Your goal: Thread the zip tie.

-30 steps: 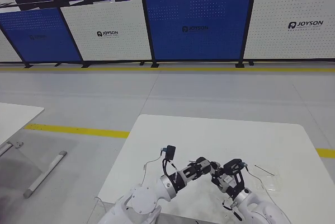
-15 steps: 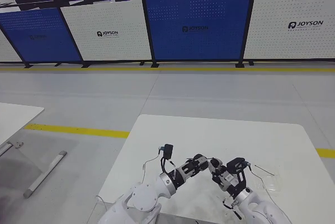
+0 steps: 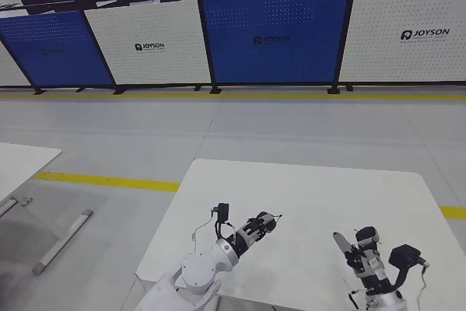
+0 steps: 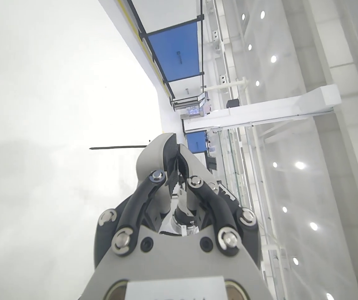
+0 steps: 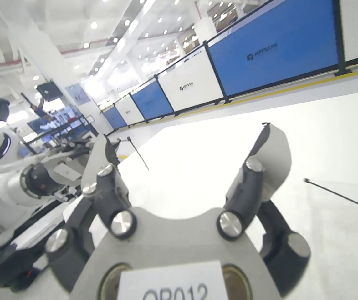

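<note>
Zip tie [image 4: 118, 147] juts from the left gripper [image 4: 176, 148], which is clamped tight on it over the white table [image 3: 310, 186]. Well apart, toward the table's right edge, the right gripper [image 5: 186, 137] hangs with its jaws spread wide, holding nothing, while a second black tie [image 5: 338, 195] lies on the tabletop nearby.

Grippers: two, both mine: my left gripper [image 4: 174, 148] and my right gripper [image 5: 186, 138].
Zip ties: two, both black: the first zip tie [image 4: 119, 147] at my left gripper, the second zip tie [image 5: 341, 195] lying on the work table [image 3: 310, 186].
Tables: two, counting the work table and a side table [image 3: 15, 163].
Blue fence panels, top view: two, one blue panel [image 3: 50, 50] and another blue panel [image 3: 273, 39].
</note>
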